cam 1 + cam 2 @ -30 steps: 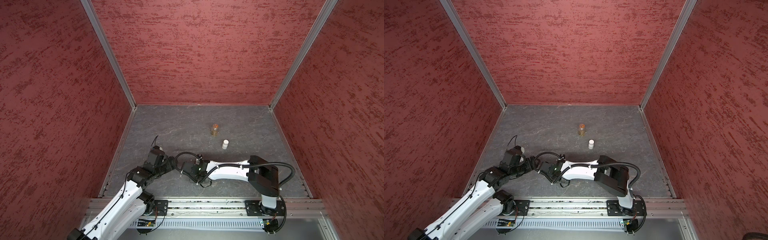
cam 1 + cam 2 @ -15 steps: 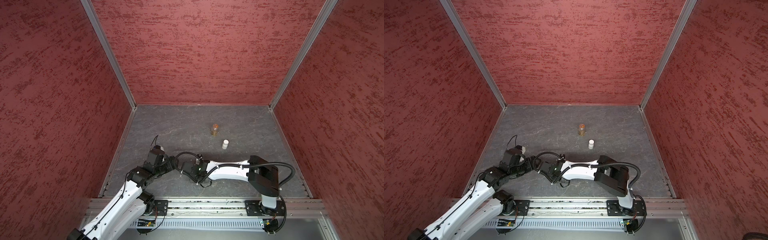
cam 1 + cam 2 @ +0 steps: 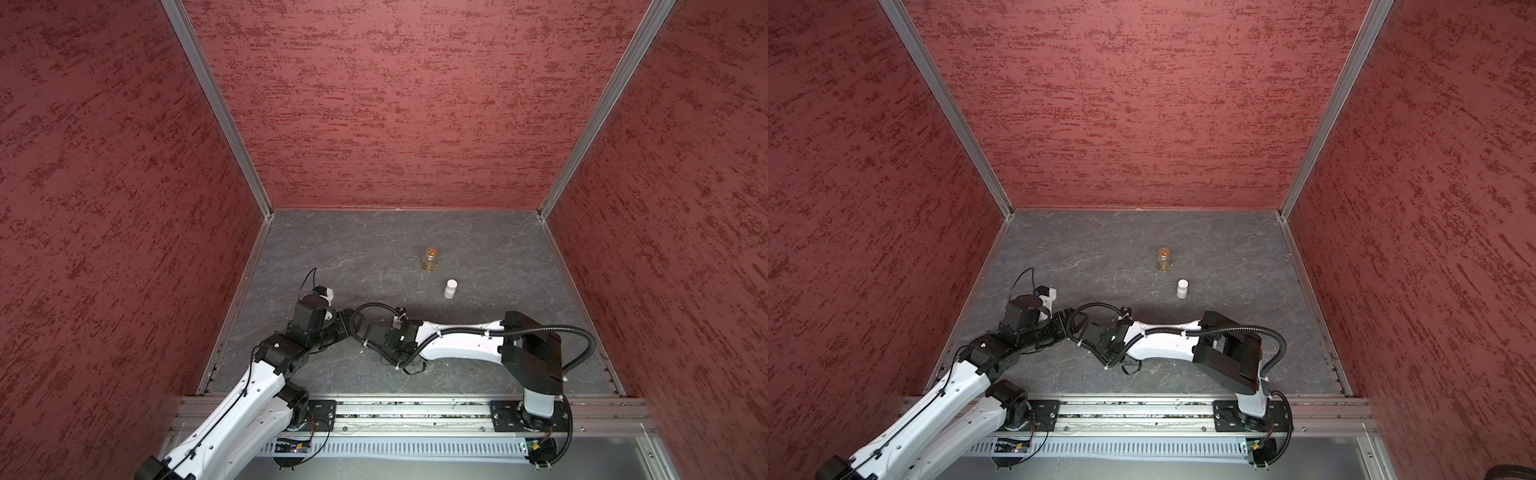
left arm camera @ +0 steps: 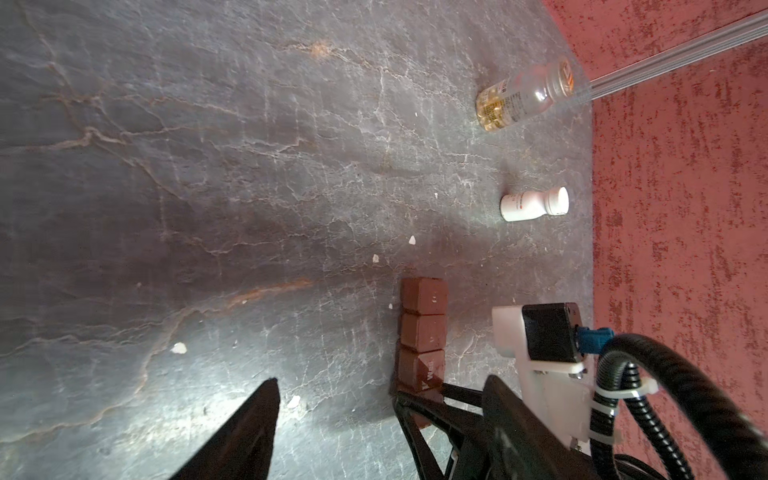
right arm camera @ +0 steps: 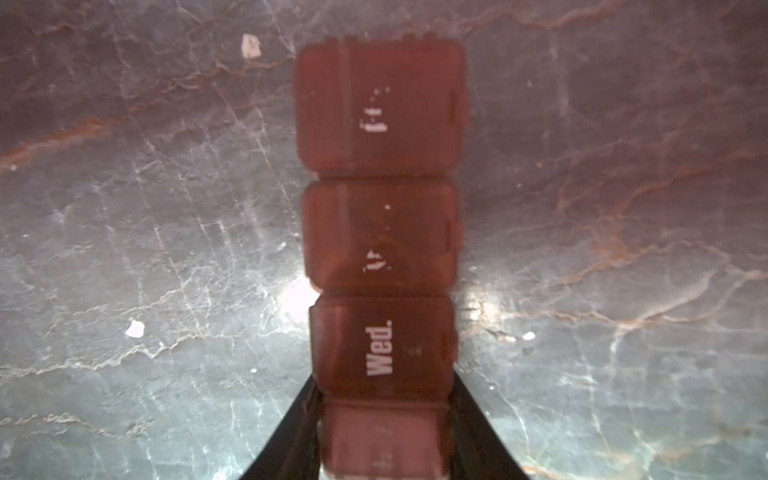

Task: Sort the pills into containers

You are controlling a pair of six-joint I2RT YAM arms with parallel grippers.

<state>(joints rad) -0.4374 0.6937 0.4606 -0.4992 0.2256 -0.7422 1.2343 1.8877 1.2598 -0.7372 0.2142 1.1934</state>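
Left gripper (image 4: 381,379) has edged toward containers (image 5: 380,232) jutting lengthwise from right gripper (image 5: 382,386).

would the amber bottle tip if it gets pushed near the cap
Probably: the amber bottle stands upright, tall and narrow. Its capsules sit low, which should steady it somewhat. Once over, the round body would likely roll.

Near end of containers (image 5: 380,249) offscreen
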